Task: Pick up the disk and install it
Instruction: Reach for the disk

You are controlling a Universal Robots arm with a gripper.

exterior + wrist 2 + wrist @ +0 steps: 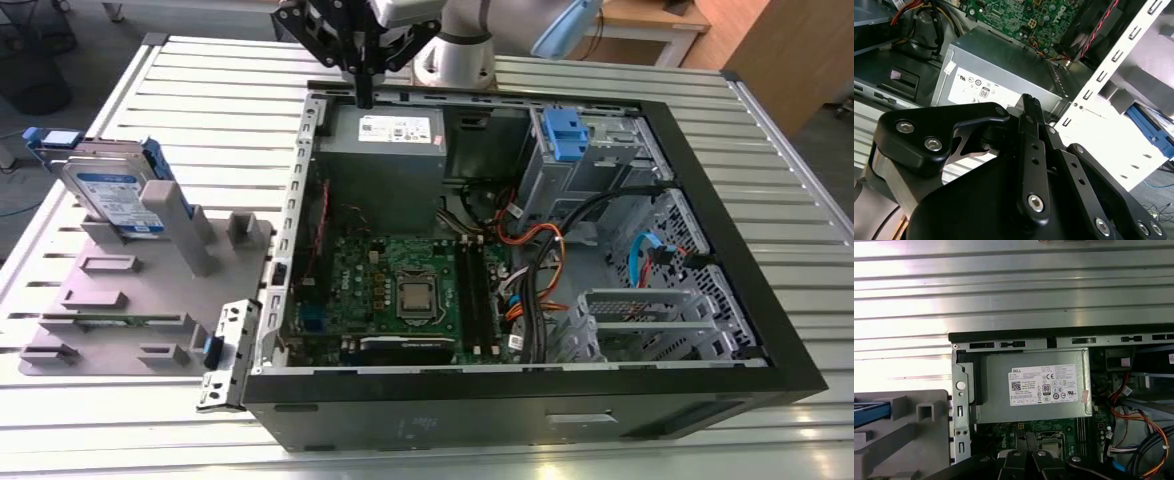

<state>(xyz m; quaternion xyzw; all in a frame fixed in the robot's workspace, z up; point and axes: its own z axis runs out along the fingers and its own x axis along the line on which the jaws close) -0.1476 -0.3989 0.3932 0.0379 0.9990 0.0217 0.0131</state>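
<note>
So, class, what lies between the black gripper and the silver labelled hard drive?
Exterior view: computer case's grey metal side wall and bare slatted table, between gripper and disk.

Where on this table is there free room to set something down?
The bare slatted table beyond the grey fixture, and the strip on the exterior view's right of the computer case. Inside the case it is crowded with cables.

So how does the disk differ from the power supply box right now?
The disk stands on edge in the grey holder outside the case; the power supply box lies flat inside it. The disk is smaller and has a blue bracket; the power supply box is plain grey. Both are metal with a printed label.
</note>
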